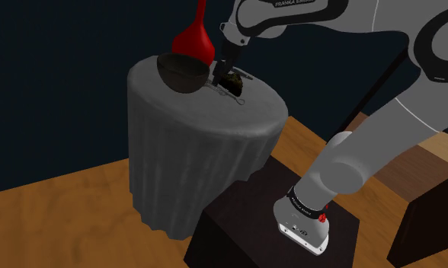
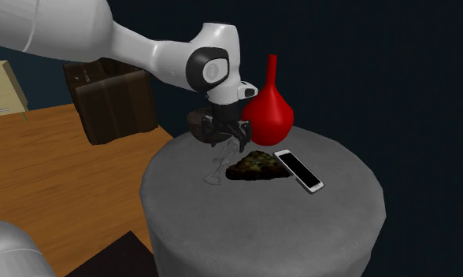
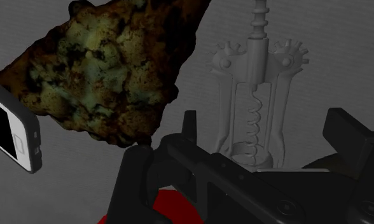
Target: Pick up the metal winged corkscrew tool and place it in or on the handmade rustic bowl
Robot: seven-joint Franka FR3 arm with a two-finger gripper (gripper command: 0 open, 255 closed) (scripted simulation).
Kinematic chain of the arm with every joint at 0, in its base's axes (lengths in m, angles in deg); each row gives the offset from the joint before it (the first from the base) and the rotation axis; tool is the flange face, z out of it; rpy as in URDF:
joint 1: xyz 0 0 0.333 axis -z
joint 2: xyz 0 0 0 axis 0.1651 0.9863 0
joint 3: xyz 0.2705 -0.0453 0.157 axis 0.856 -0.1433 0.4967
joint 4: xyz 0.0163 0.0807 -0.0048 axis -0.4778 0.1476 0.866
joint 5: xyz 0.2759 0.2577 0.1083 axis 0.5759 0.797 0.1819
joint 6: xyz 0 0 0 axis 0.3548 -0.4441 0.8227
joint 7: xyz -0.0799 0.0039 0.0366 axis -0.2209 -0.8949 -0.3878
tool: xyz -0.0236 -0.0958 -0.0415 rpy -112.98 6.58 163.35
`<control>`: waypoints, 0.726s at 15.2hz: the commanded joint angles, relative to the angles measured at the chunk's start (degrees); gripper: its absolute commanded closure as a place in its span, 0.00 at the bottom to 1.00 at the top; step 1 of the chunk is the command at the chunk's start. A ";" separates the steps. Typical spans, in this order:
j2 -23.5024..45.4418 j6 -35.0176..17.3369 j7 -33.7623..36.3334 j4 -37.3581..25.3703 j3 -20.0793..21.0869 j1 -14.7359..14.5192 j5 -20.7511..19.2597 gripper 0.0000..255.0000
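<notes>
The pale metal winged corkscrew (image 3: 259,108) lies flat on the grey cloth-covered round table (image 1: 200,145), wings folded down. My black gripper (image 3: 266,121) hovers just above it, open, with one finger on each side of its body and neither touching it. In the shoulder view the gripper (image 1: 221,76) hangs right beside the dark rounded bowl (image 1: 183,72), with the corkscrew (image 1: 232,94) below it. In the second exterior view the gripper (image 2: 227,145) stands over the faint corkscrew (image 2: 216,167).
A mossy brown rock (image 2: 257,165) lies close beside the corkscrew, and a white phone (image 2: 298,170) lies past it. A red long-necked vase (image 2: 267,110) stands behind the gripper, near the bowl. Dark wooden furniture (image 2: 112,98) stands on the wood floor.
</notes>
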 commanded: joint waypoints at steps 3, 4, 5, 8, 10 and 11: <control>1.22 -3.08 -0.06 1.80 0.02 -0.07 0.12 0.00; 1.41 -3.53 -0.07 2.06 0.02 -0.08 0.14 0.00; 1.40 -3.53 -0.07 2.06 0.02 -0.08 0.14 0.00; 1.41 -3.53 -0.07 2.06 0.02 -0.08 0.14 0.00; 1.41 -3.53 -0.07 2.06 0.02 -0.08 0.14 0.00; 1.40 -3.51 -0.07 2.05 0.02 -0.08 0.14 0.00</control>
